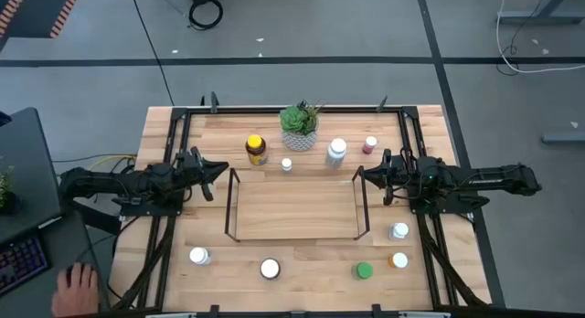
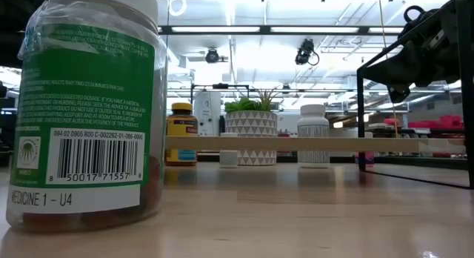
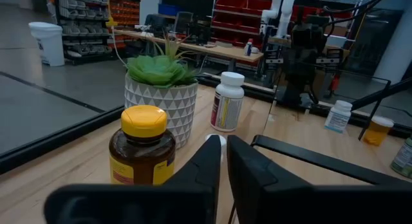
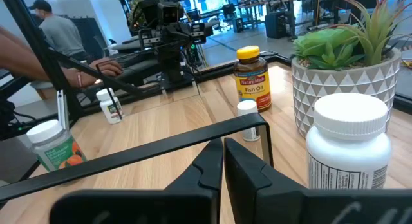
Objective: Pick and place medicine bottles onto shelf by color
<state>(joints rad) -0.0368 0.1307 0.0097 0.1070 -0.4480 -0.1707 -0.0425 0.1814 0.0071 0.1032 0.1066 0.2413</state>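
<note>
The wire shelf (image 1: 294, 208) stands empty at the table's middle. Beyond it stand an amber yellow-capped bottle (image 1: 257, 150), a small white bottle (image 1: 286, 164), a larger white bottle (image 1: 336, 153) and a pinkish bottle (image 1: 369, 145). Along the near edge stand two white-capped bottles (image 1: 198, 256) (image 1: 270, 268), a green-capped one (image 1: 364, 270), an orange-capped one (image 1: 398, 260) and a white one (image 1: 399, 231). My left gripper (image 1: 219, 169) is shut and empty by the shelf's far left corner. My right gripper (image 1: 366, 174) is shut and empty by its far right corner.
A potted green plant (image 1: 300, 126) stands at the far middle between the bottles. A green-labelled bottle (image 2: 81, 110) fills the low view's left. A person's hand (image 1: 78, 283) rests off the table's near left corner. Black frame rails (image 1: 174, 172) run along both table sides.
</note>
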